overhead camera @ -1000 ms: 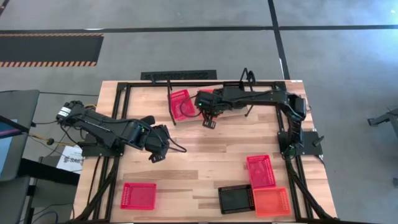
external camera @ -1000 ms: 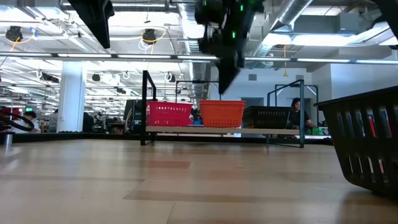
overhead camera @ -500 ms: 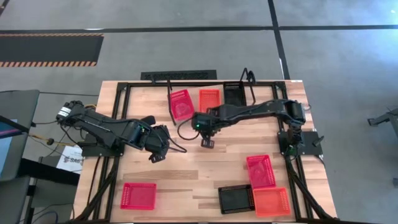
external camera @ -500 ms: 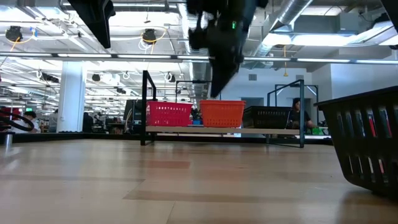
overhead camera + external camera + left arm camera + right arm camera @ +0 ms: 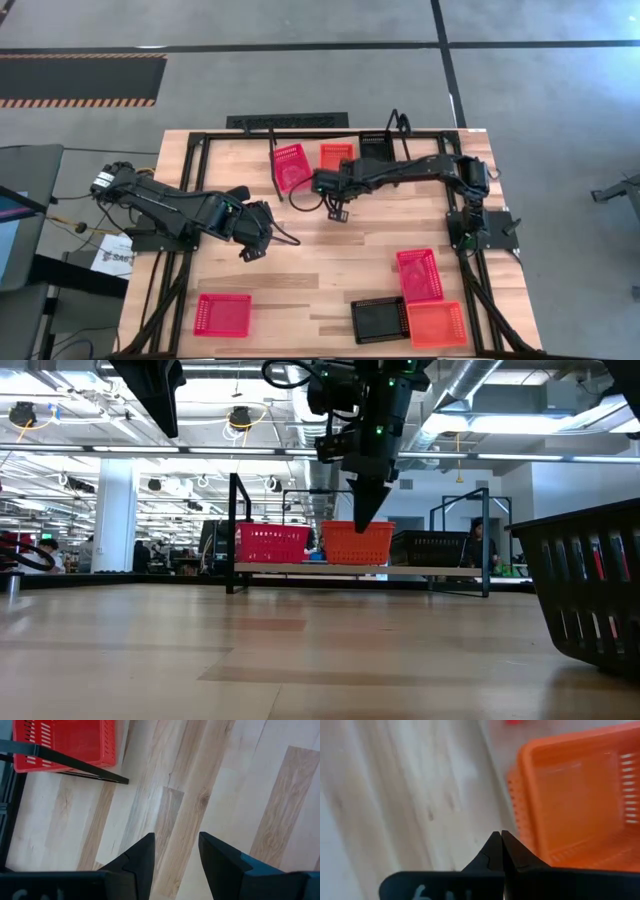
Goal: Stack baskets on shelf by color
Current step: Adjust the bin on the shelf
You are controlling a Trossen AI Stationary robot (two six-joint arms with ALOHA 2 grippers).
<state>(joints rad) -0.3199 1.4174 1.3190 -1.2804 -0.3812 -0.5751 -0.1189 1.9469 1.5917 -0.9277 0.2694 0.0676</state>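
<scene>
The shelf [image 5: 300, 569] stands at the table's far edge. A pinkish-red basket [image 5: 291, 166], an orange basket [image 5: 337, 156] and a black basket [image 5: 375, 148] rest side by side on it. My right gripper [image 5: 338, 212] hangs shut above bare wood just in front of the shelf, with the orange basket [image 5: 580, 795] close beside it; it holds nothing. My left gripper [image 5: 250, 250] waits open over the table's left middle. Loose on the table lie a red basket [image 5: 222, 313], a second red one [image 5: 420, 274], a black one [image 5: 379, 320] and an orange one [image 5: 437, 324].
A black frame [image 5: 200, 140] runs around the tabletop. Bare wood lies between the shelf and the loose baskets near the front edge. The black basket [image 5: 590, 590] stands close to the low camera. In the left wrist view a red basket [image 5: 65, 745] sits behind a black bar.
My right gripper drew back from over the shelf toward the table's near edge, uncovering the orange and black baskets, then swung back a little toward the shelf. The baskets kept their places.
</scene>
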